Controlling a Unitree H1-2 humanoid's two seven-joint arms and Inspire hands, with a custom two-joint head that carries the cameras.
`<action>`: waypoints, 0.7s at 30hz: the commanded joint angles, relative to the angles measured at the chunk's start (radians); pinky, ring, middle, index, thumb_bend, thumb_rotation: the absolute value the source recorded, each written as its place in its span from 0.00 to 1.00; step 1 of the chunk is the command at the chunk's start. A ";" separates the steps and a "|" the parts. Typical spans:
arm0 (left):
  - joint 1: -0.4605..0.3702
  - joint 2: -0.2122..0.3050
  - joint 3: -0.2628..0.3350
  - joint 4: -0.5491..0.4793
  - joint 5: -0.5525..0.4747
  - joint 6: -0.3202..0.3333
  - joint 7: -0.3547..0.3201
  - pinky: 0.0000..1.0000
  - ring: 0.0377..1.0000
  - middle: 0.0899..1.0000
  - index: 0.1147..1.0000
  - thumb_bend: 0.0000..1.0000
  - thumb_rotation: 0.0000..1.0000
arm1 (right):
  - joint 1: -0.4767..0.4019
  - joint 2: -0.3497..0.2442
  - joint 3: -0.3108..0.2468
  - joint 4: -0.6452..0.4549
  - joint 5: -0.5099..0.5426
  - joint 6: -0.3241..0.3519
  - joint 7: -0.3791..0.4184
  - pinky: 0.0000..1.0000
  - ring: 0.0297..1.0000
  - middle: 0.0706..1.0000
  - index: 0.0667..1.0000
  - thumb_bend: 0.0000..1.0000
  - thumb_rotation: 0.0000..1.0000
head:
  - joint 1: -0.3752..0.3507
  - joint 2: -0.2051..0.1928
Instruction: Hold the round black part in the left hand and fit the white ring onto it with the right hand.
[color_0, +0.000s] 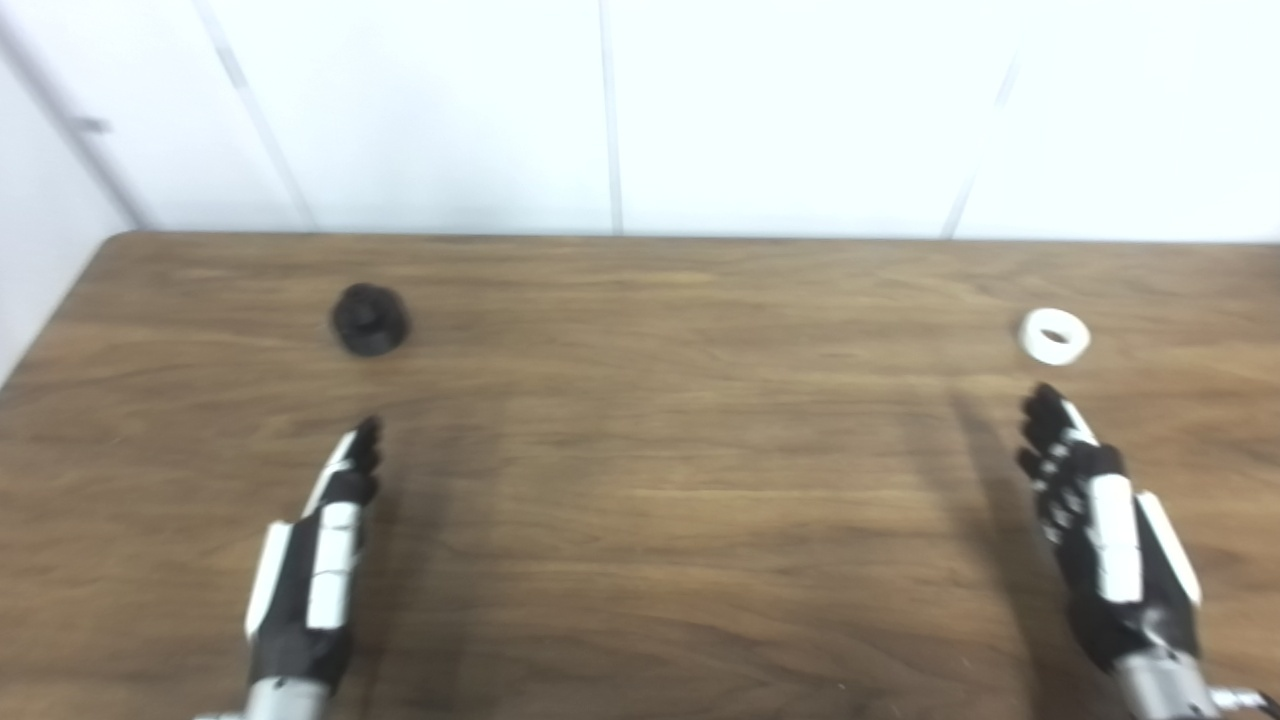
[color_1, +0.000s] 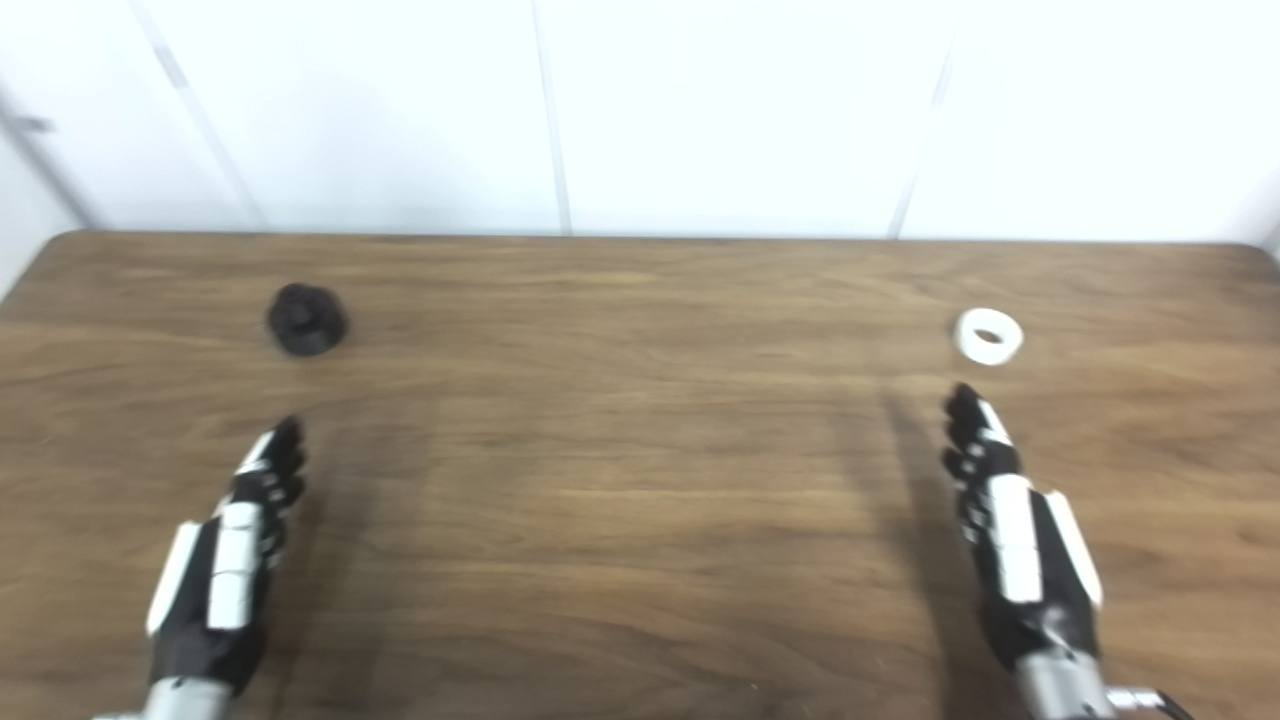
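The round black part (color_0: 370, 319) lies on the wooden table (color_0: 640, 470) at the far left. Below it, well short of it, my left hand (color_0: 320, 550) stretches forward with straight fingers and holds nothing. The white ring (color_0: 1054, 336) lies flat at the far right of the table. My right hand (color_0: 1095, 520) reaches toward it, fingertips a short way below the ring and apart from it, open and empty. The whole picture is a little blurred.
A white panelled wall (color_0: 640, 110) rises right behind the table's far edge. The table's left corner (color_0: 110, 245) shows at the upper left. Bare wood lies between the two hands.
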 joint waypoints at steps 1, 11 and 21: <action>0.010 -0.027 -0.009 -0.009 0.029 -0.039 0.008 1.00 1.00 0.99 0.96 0.57 1.00 | 0.102 -0.028 0.003 -0.012 0.011 -0.051 0.011 1.00 1.00 0.98 0.97 0.58 1.00 | 0.005 -0.004; 0.015 -0.042 -0.044 0.068 0.100 -0.157 0.036 1.00 0.98 0.98 0.96 0.53 0.99 | 0.095 -0.032 -0.009 0.048 0.034 -0.100 0.042 1.00 1.00 1.00 1.00 0.61 1.00 | 0.088 -0.099; 0.011 -0.054 -0.058 0.125 0.109 -0.222 0.067 1.00 0.99 0.98 0.96 0.48 0.93 | 0.089 -0.024 -0.009 0.116 0.016 -0.193 0.035 1.00 1.00 1.00 0.99 0.53 1.00 | 0.091 -0.158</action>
